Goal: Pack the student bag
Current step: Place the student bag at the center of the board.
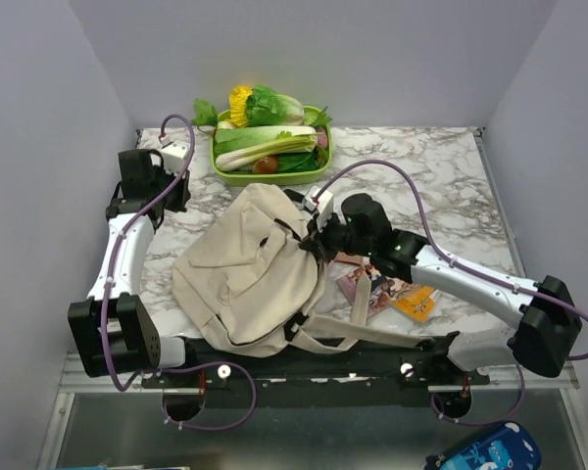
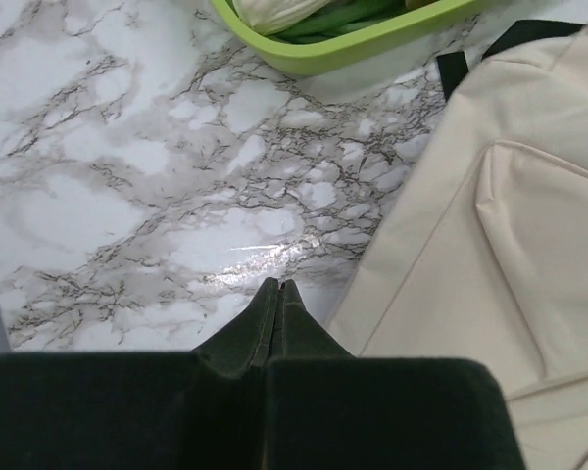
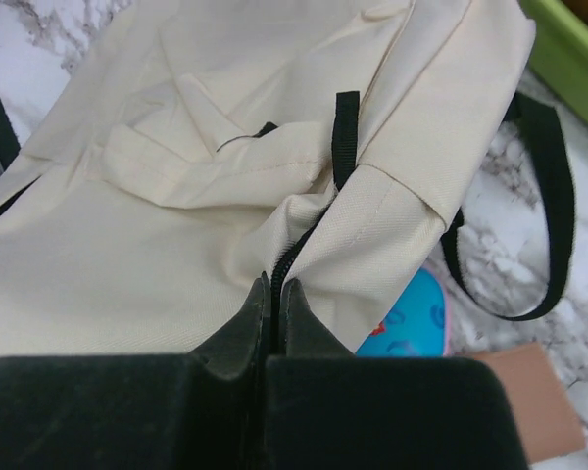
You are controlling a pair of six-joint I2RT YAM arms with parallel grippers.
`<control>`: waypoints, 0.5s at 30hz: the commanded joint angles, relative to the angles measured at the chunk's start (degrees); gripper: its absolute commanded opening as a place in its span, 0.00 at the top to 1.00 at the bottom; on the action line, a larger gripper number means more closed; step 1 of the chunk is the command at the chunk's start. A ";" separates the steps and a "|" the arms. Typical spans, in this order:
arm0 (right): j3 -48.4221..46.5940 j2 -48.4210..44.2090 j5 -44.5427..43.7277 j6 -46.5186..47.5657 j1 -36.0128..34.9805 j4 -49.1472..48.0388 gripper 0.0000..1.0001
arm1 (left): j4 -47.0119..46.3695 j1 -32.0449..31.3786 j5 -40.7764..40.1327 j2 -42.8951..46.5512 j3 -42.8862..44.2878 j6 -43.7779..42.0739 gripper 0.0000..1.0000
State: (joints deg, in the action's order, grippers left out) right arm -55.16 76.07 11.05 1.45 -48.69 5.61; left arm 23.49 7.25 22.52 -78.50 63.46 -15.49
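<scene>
Beige student bag (image 1: 240, 279), right gripper (image 3: 274, 282) pinching its zipper (image 3: 292, 250), left gripper (image 2: 277, 284) closed (empty).

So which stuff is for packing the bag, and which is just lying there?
For the job:
- student bag
- right gripper, shut at the bag's zip
- probably the colourful booklets beside the bag

Just lying about:
- green tray of vegetables
- left gripper, shut over bare marble, touching nothing

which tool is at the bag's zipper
The right tool, closed at the student bag's black zipper. The left tool is closed over the marble table beside the bag.
</scene>
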 commanded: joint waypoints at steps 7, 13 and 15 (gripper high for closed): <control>-5.23 9.09 -8.84 16.30 -0.18 -5.78 0.99 | 3.85 -2.49 12.10 2.83 -4.66 1.43 0.68; 1.18 9.62 -15.27 14.72 -0.18 -10.69 0.99 | 1.74 -12.86 12.98 0.19 -5.98 -2.00 0.24; 2.51 9.27 -15.09 14.19 -0.09 -12.37 0.99 | 0.25 -15.32 12.98 -1.39 -6.24 -2.53 0.22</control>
State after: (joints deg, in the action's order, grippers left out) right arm -54.89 86.21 1.17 15.00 -48.75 -0.12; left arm 25.93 -3.60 32.49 -77.56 58.37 -15.84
